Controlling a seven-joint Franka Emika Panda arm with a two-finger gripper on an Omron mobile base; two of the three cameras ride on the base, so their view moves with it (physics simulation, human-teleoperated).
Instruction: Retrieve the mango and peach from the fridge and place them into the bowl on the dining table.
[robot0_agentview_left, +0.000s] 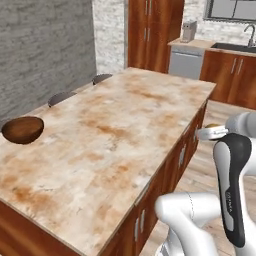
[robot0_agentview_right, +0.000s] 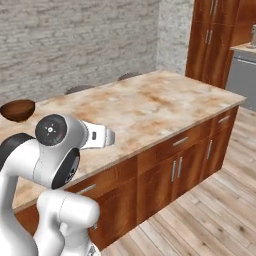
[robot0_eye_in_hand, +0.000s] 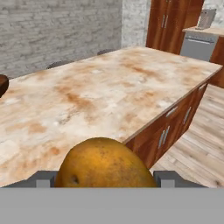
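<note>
A yellow-orange mango (robot0_eye_in_hand: 105, 162) sits low in the hand view, and my gripper (robot0_eye_in_hand: 105, 180) is shut on it with a grey finger on each side. From the left base view the gripper (robot0_agentview_left: 212, 132) hangs beside the near right side of the dining table (robot0_agentview_left: 115, 135), over the floor, with a sliver of mango (robot0_agentview_left: 213, 125) showing. The dark-brown bowl (robot0_agentview_left: 22, 129) rests at the table's far left edge, well away from the gripper, and is also in the right base view (robot0_agentview_right: 17, 110). The peach and the fridge are out of view.
Grey-black stool seats (robot0_agentview_left: 101, 78) (robot0_agentview_left: 61, 97) line the table's far side by a grey brick wall. Behind stand tall wooden cabinets (robot0_agentview_left: 150, 35), a dishwasher (robot0_agentview_left: 186, 62), a toaster (robot0_agentview_left: 189, 31) and a sink (robot0_agentview_left: 235, 47). Wooden floor (robot0_agentview_right: 210, 210) runs along the table's drawer side.
</note>
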